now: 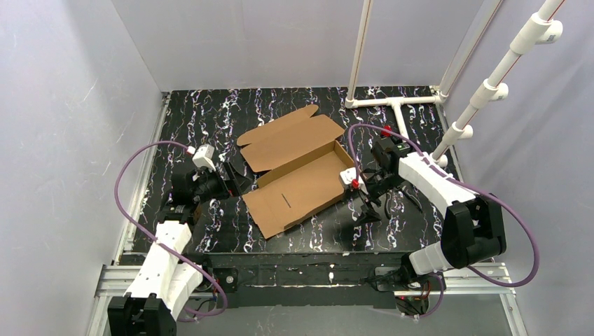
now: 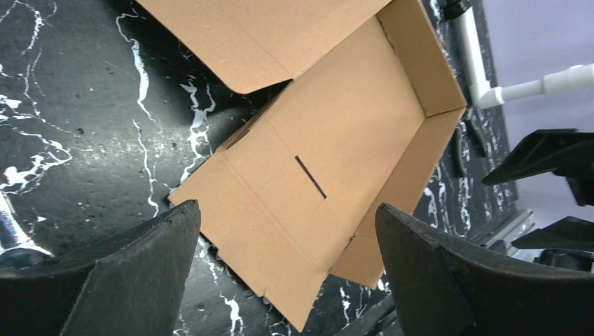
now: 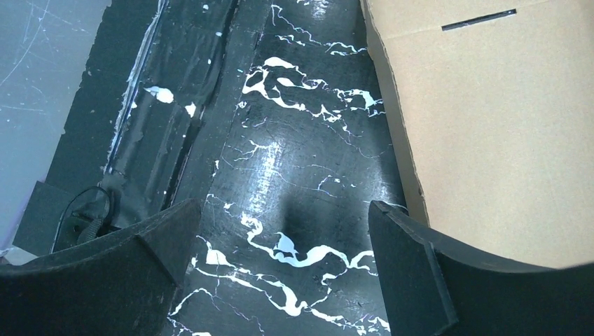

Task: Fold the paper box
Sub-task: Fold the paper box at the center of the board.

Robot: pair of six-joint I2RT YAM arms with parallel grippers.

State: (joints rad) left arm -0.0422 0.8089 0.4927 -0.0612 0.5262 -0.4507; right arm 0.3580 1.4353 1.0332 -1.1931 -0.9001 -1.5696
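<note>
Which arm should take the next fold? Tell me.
Left, probably: the left gripper is open and faces the flat end of the paper box; the right gripper points at the table beside it.

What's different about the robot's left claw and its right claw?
The left gripper faces the paper box, which shows between its fingers. The right gripper faces the black marbled table, with the box off to one side. The left gripper sits at the box's left side, the right gripper near its right end. Both are open and hold nothing.
</note>
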